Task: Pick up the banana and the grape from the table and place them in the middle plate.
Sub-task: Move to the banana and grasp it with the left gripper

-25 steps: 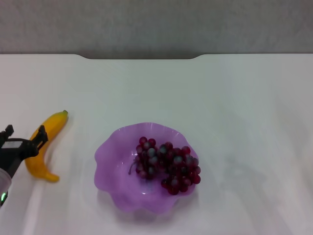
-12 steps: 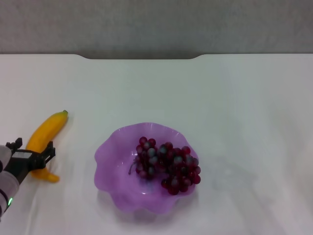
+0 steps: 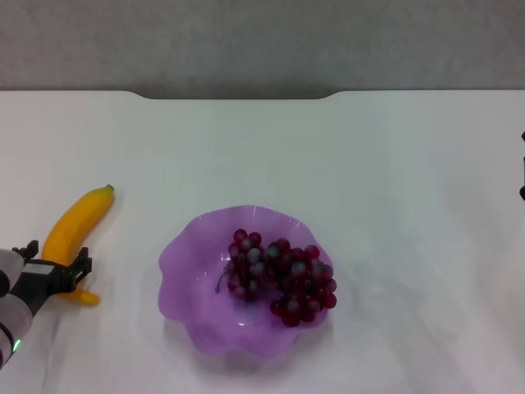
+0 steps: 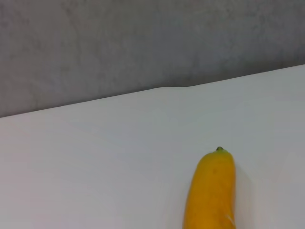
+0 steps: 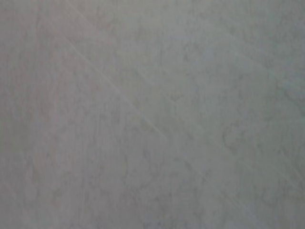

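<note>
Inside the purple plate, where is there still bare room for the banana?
The grape fills the middle plate's centre and right; its left side is bare. The banana lies on the table under the left gripper.

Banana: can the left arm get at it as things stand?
Probably yes. The left gripper sits open right at the near end of the banana, which lies alone on the table with nothing between; the middle plate stands well aside.

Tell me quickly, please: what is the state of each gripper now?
Left gripper: open, straddling the near end of the banana, which lies on the table.
Right gripper: only a dark sliver at the head view's right edge; state cannot be told.
</note>
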